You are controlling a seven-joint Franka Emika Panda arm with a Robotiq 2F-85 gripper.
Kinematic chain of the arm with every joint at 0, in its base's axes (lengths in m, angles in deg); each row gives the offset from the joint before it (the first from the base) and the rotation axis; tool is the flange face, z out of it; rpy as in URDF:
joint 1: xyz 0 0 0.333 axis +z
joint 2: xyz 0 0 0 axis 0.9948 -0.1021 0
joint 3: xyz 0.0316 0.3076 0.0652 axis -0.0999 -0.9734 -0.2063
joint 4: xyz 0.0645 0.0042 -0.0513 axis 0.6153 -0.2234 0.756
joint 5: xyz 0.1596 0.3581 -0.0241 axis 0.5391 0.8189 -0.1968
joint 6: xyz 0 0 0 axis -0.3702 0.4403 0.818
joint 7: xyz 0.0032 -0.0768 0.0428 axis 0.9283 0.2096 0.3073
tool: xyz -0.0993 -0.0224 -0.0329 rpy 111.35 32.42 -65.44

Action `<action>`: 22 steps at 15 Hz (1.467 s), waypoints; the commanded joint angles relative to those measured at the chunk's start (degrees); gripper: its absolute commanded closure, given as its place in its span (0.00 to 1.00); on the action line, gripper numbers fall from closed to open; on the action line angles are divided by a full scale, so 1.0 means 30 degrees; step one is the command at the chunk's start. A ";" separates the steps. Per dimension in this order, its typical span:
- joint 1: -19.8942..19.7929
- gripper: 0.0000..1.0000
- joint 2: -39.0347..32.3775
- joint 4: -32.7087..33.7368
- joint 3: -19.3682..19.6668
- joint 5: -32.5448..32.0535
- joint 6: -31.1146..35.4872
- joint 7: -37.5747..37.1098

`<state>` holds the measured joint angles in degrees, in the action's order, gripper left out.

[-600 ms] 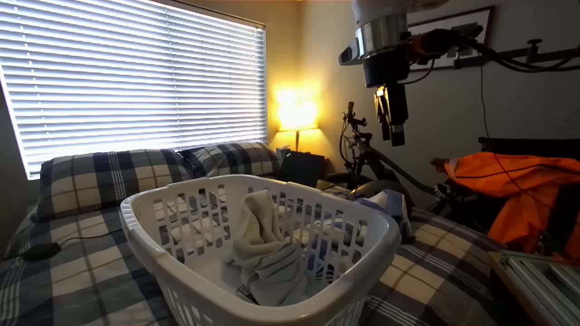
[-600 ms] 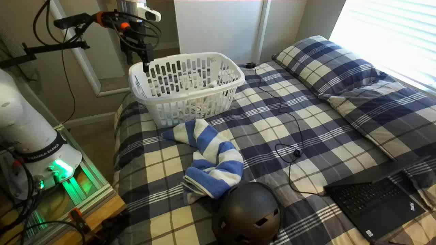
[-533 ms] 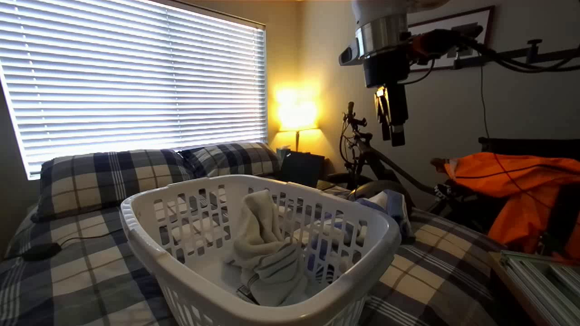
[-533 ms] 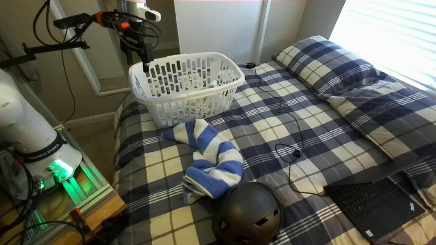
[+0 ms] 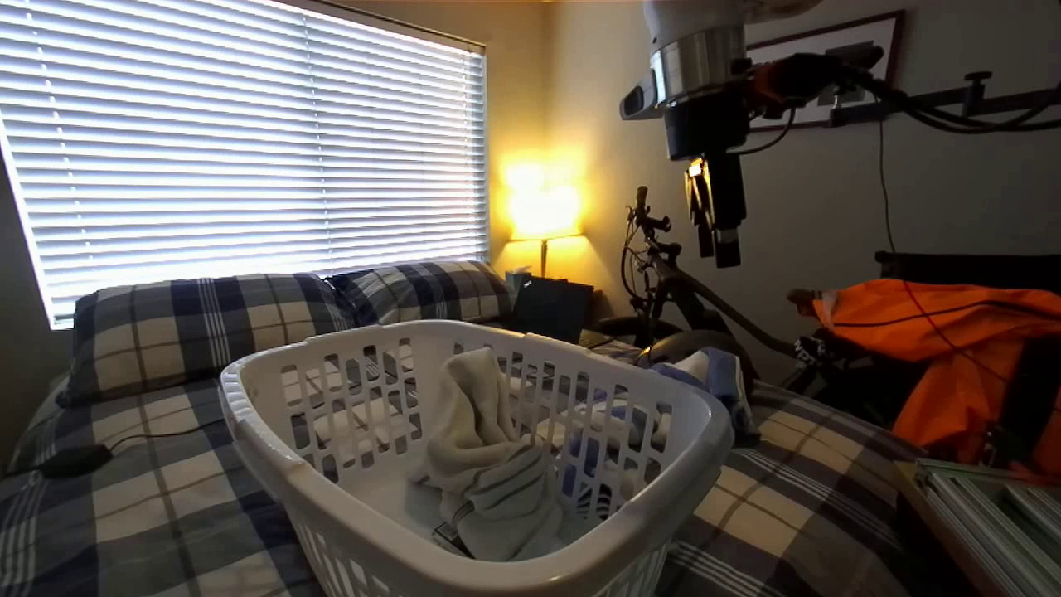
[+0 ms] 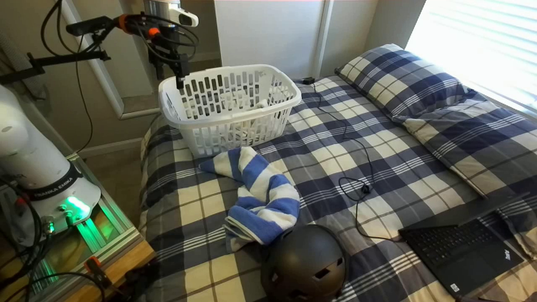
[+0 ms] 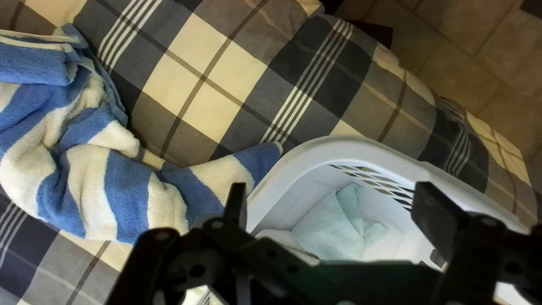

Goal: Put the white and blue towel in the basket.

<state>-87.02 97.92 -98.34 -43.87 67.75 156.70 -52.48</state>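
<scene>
On the plaid bed (image 6: 188, 201), just outside the upright white basket (image 6: 235, 119) w/ slotted walls: white and blue towel (image 6: 268, 201), bunched & bent in a curve, w/ broad stripes. Tapered end v. close to foot of basket; can't tell if touching.

Up nr one end of basket, above rim level & aimed down: gripper (image 7: 330, 199), w/ fingers spread wide. Well apart from towel. Btwn the fingers in wrist view, corner of basket, farther down.

Inside basket, in an ext. view: crumpled whitish cloth (image 5: 489, 464) w/ dark stripes, partly peaked up toward the rim. Inside too, per wrist view: pale blue-green cloth (image 7: 330, 228), nr a corner; can't tell if same pc. as whitish cloth.

By towel's other end: black helmet (image 6: 306, 264), partly overlapping it in an ext. view; again can't tell if in contact. Farther along bed: black laptop (image 6: 465, 256) w/ keyboard showing, plus thin dark cable (image 6: 366, 189) in loose loops. At head of bed: plaid pillows (image 6: 419, 84), below window blinds (image 5: 249, 141).

Beside bed: robot base (image 6: 84, 191) w/ green light (image 6: 78, 206) on. In backgr. of an ext. view: lit lamp (image 5: 543, 203), dark bike (image 5: 675, 286) nr it, & orange fabric (image 5: 937, 323) off to one side. Also framed picture (image 5: 883, 33) higher up, partly covered from sight.
</scene>
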 commanded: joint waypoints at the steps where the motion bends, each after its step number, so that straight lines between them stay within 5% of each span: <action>1: -0.0631 0.00 -0.0479 0.0083 0.0298 -0.0173 0.0115 -0.0723; 7: -0.2158 0.00 -0.2452 -0.0515 0.1883 -0.0984 0.0238 0.0431; 22: -0.4452 0.00 -0.9243 0.0677 0.3369 -0.9602 0.6567 -0.4506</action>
<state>-99.91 74.58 -98.39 -34.65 44.74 171.76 -63.58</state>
